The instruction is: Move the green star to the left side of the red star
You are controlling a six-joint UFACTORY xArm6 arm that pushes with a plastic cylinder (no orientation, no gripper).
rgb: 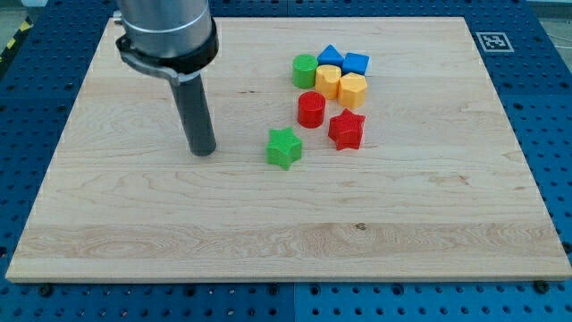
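A pale wooden board (295,241) fills most of the view, resting on a blue perforated table (545,89), with a black-and-white marker (491,41) at the board's top right corner. My arm (168,40) comes down over the board's top left corner, grey housing above, dark rod below. My tip (204,152) sits on the wood left of centre, well apart from every block and level with the green star (284,148), which lies to its right. I have no jaws on this rig, only the bare rod, and it touches no block.

The green star stands alone near the board's centre, below and to the left of the cluster. The red star (347,130) is near it on the right and slightly higher, a clear gap between the two. The red cylinder (311,108) sits just left of the red star, above the green star.

Toward the top edge the rest crowd together: a green cylinder (305,70) at the left, a blue triangle (331,56) and a blue cube (356,63) behind, and two yellow blocks in front, one (328,81) beside the green cylinder, the other (352,90) to its right, both of a shape I cannot make out.
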